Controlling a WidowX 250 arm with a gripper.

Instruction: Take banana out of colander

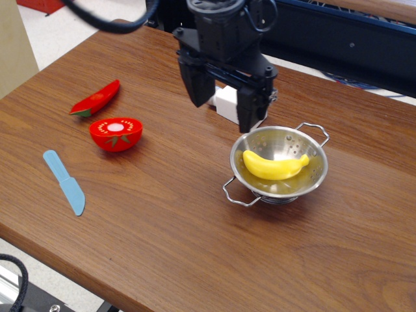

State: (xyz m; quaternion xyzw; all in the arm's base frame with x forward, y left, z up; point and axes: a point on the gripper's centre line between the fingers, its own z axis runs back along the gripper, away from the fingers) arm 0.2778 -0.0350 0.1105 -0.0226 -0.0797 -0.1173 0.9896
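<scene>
The bright-yellow toy banana (274, 166) lies inside the shiny steel colander (311, 182), which stands on the wooden table right of centre. My black gripper (222, 112) hangs open and empty above the table, just up and left of the colander's rim. Its left finger (197, 88) and right finger (249, 110) stand well apart. It touches neither the banana nor the colander.
A white salt shaker (227, 104) lies behind the gripper, mostly hidden by it. A red tomato half (116, 133), a red chili pepper (96, 99) and a blue toy knife (64, 181) lie at the left. A dark blue frame (338, 39) runs behind the table's far edge.
</scene>
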